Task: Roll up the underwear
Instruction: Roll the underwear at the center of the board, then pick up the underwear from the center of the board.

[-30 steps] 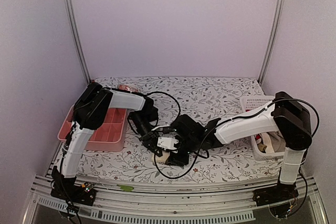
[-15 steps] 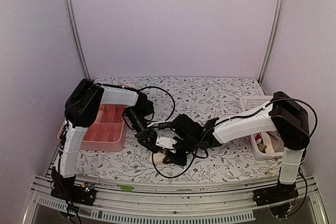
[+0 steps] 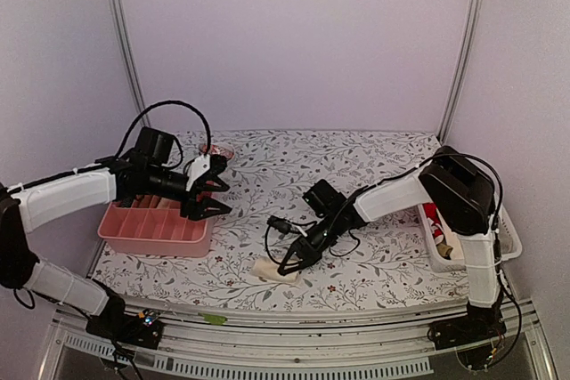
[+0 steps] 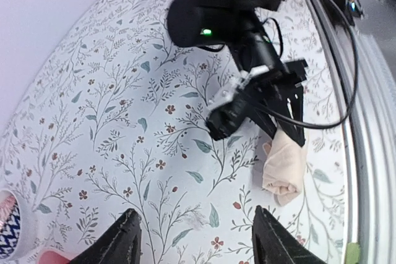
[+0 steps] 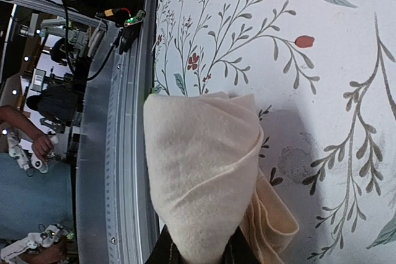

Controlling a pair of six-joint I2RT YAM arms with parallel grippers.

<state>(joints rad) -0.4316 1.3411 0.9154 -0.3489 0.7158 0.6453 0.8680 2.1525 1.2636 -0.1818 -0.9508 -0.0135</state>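
One piece of underwear (image 3: 272, 270), beige cloth in a tight roll, lies on the flowered table near the front edge. My right gripper (image 3: 289, 262) is shut on one end of it. In the right wrist view the roll (image 5: 204, 171) fills the middle, with my dark fingertips (image 5: 168, 253) pinching its lower end at the right gripper (image 5: 201, 256). My left gripper (image 3: 219, 199) hangs open and empty over the pink tray, well left of the roll. In the left wrist view its jaws (image 4: 201, 239) stand wide apart, and the roll (image 4: 284, 165) lies ahead under the right gripper (image 4: 288, 112).
A pink divided tray (image 3: 151, 236) stands at the left. A white basket (image 3: 504, 224) holding more cloth (image 3: 443, 239) stands at the right edge. A small patterned cup (image 3: 216, 150) sits behind the tray. The metal rail (image 3: 294, 327) runs close in front of the roll.
My left gripper opened, let go of the roll and drew back left over the pink tray. My right gripper shut on the roll and stayed in place.
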